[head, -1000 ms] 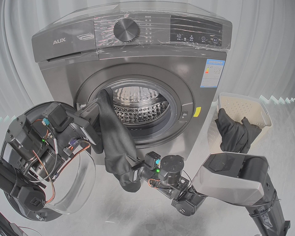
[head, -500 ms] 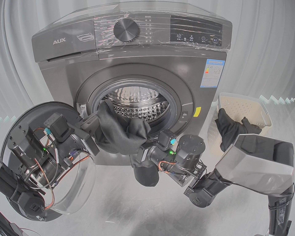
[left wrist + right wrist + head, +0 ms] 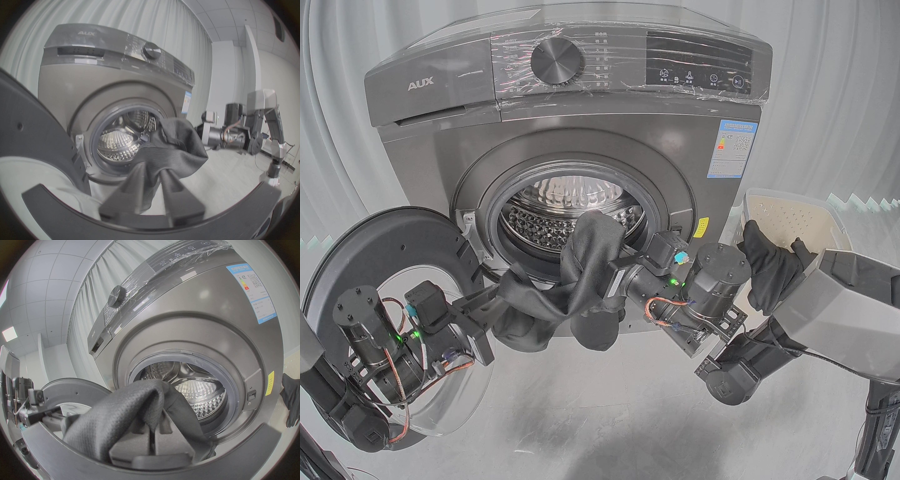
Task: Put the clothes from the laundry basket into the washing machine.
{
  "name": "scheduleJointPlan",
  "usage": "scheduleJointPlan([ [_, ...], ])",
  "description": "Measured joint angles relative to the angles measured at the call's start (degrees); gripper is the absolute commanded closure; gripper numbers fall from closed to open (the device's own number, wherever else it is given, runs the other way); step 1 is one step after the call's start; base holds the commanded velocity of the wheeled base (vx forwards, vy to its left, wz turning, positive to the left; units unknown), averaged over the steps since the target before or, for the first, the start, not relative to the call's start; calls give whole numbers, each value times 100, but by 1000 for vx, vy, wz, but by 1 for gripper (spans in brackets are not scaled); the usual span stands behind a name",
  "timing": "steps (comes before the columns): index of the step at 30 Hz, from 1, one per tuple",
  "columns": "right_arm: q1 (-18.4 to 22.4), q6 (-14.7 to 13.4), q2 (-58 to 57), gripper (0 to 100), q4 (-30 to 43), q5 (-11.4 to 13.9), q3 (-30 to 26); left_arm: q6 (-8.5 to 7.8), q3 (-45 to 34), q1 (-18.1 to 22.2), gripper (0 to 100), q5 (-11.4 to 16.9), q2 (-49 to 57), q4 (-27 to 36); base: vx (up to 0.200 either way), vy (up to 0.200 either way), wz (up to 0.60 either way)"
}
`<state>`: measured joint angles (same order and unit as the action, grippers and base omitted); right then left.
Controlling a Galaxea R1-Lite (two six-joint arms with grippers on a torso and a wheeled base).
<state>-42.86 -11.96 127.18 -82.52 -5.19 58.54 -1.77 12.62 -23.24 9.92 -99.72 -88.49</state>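
A dark grey garment (image 3: 575, 281) hangs stretched between both grippers in front of the washing machine's (image 3: 569, 125) open drum (image 3: 569, 209). My left gripper (image 3: 490, 303) is opening at the garment's lower left end, below the door opening; its fingers (image 3: 137, 184) are letting go of the cloth (image 3: 175, 147). My right gripper (image 3: 609, 281) is shut on the garment's higher right part at the drum's lower rim, and the cloth (image 3: 125, 408) drapes over its fingers (image 3: 175, 440). A white laundry basket (image 3: 800, 225) stands right of the machine with another dark garment (image 3: 775, 269) hanging over its rim.
The machine's round door (image 3: 387, 275) stands swung open at the left, just behind my left arm. Grey floor (image 3: 581, 406) lies in front of the machine. White curtains (image 3: 837, 94) hang behind.
My left gripper has dropped from the drum's upper left rim to below the opening. My right gripper has risen with the garment's lower end up to the drum's mouth.
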Motion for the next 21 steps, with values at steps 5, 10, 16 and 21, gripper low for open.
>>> scheduleJointPlan([
  [5,30,4,-30,100,24,-2,-5,-41,-271,-18,0,83,-116,-2,0,0,0],
  [10,45,4,-39,100,66,-9,-9,-85,-461,-57,0,215,-171,-2,0,0,0],
  [16,20,4,-52,100,65,-5,-63,-187,-675,-115,0,307,-201,0,0,0,0],
  [21,-57,9,-95,100,49,0,-258,-208,-807,-121,0,313,-216,0,0,0,0],
])
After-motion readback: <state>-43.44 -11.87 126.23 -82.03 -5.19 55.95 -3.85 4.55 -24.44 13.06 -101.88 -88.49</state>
